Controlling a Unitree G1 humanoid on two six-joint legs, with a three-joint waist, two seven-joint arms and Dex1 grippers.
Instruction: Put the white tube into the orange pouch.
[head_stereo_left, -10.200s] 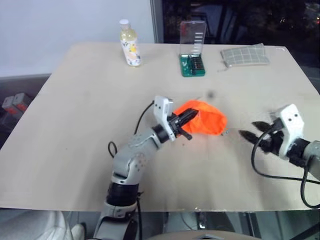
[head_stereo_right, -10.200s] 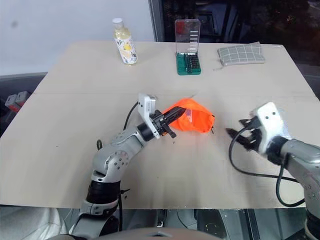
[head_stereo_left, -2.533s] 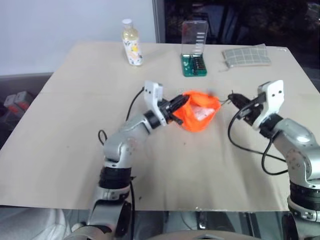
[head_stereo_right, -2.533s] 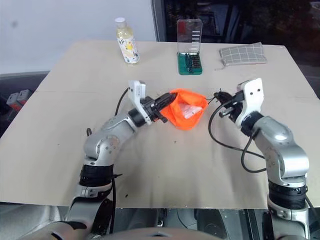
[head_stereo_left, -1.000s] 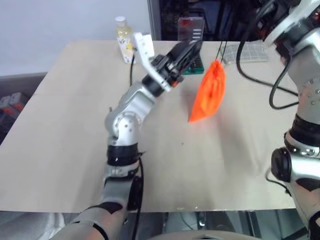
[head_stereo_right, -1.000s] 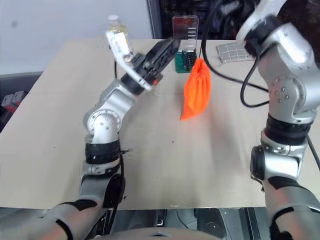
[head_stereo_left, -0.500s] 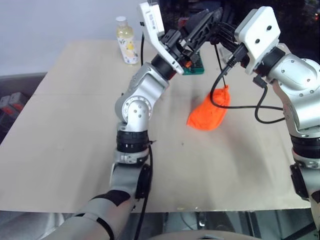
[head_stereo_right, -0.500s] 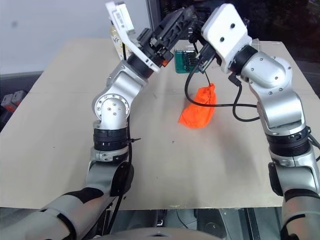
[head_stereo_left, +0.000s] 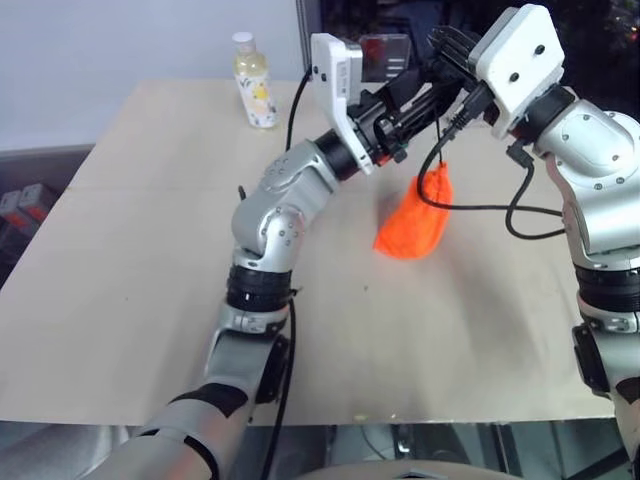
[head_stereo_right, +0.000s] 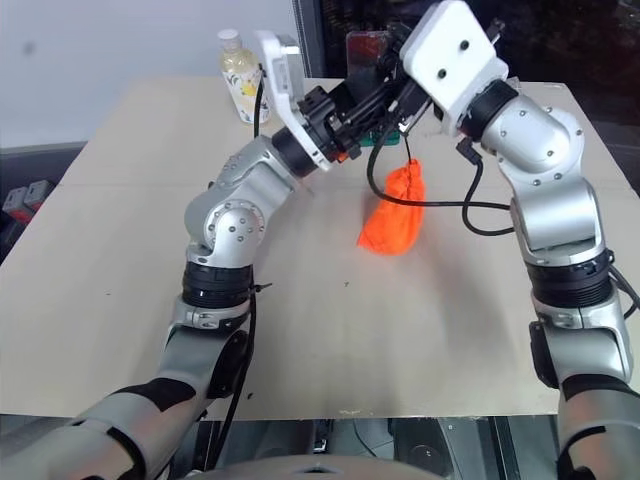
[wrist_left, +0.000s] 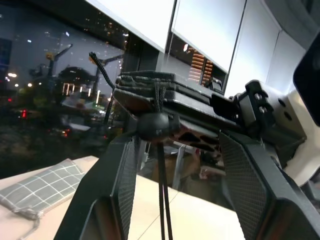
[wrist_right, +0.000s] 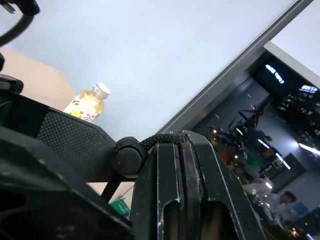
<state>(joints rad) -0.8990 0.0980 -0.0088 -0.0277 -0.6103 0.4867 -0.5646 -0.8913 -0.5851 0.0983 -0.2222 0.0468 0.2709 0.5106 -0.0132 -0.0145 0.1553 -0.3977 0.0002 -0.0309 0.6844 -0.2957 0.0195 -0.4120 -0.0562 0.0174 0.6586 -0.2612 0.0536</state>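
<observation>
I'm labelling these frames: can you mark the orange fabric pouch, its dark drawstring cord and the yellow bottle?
bright orange fabric pouch (head_stereo_left: 412, 226), left eye view, body.
thin dark drawstring cord (wrist_left: 160, 200), left wrist view, hanging strand.
pale yellow bottle (head_stereo_left: 256, 89), left eye view, label.

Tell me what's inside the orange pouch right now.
Cannot tell: the orange pouch hangs by its cord from the shut right claw, its mouth gathered, bottom resting on the table, and the fabric covers any contents.

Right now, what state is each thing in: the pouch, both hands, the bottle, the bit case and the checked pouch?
orange pouch: mouth cinched, hanging by its cord, bottom resting on the table.
right hand: shut on the cord.
left hand: open, fingers either side of the cord's toggle.
yellow bottle: upright, capped.
bit case: lid open.
grey checked pouch: lying flat.
</observation>
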